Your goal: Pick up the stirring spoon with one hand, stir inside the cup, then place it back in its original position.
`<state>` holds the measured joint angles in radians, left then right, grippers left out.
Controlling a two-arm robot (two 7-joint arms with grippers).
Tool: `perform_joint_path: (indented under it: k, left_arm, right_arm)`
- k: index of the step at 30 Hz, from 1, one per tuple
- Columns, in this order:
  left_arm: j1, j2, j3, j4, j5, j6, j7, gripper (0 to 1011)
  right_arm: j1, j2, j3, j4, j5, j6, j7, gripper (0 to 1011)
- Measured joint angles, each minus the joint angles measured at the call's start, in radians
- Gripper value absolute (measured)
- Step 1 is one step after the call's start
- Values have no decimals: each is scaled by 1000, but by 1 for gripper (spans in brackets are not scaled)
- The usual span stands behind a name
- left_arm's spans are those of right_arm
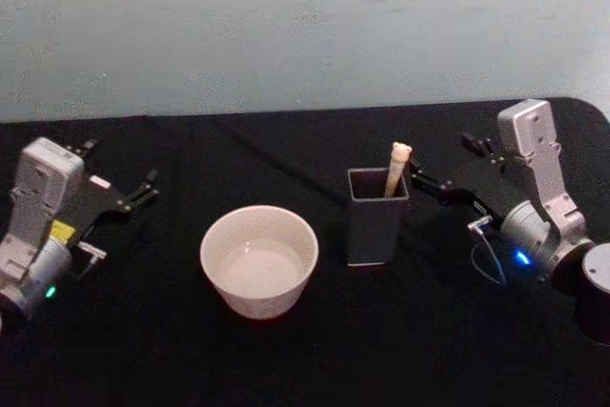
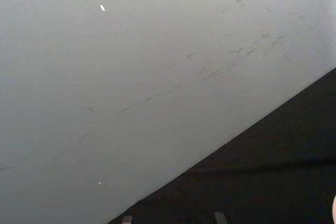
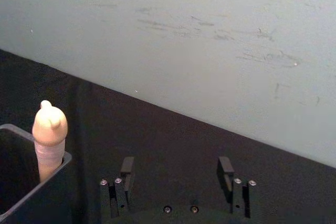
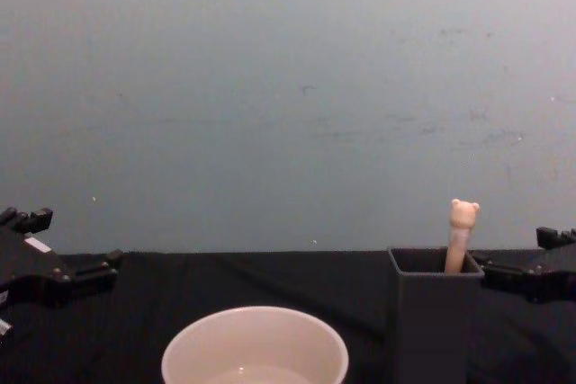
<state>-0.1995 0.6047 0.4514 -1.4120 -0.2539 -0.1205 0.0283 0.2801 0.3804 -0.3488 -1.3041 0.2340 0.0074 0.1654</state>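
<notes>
While the stirring spoon (image 1: pixel 398 165) stands untouched in the dark grey holder (image 1: pixel 376 226), its bear-topped handle poking above the rim at the corner nearest the right gripper (image 1: pixel 448 186), the step in hand looks to be the reach and grasp. The right gripper sits just beside the holder with its fingers spread wide and nothing between them, so it would do well to square its gap on the handle above the rim, close only on the bare cream part, and lift straight up so the stem clears the holder's thin walls without tipping it. The cup (image 1: pixel 258 259) lies beyond the holder from this gripper, well apart, with a little clear liquid at the bottom, so the carry should pass over the holder. The left gripper (image 1: pixel 133 194) rests on the far side of the cup, fingers parted and empty, seemingly idle. The right wrist view shows how the handle (image 3: pixel 49 129) is off to one side of the gripper's (image 3: pixel 176 169) line, not between its fingers; the head view hides that offset. The chest view shows how far the bear head (image 4: pixel 463 215) rises above the rim. The black tabletop (image 1: pixel 143 331) carries everything.
</notes>
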Motion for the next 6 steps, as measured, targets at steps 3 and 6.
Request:
perform_joint_path:
  k: [3,6]
  left_arm:
    - [0,0,0,0,0,0,0,1001]
    - [0,0,0,0,0,0,0,1002]
  right_arm:
    - [0,0,0,0,0,0,0,1002]
    - [0,0,0,0,0,0,0,1002]
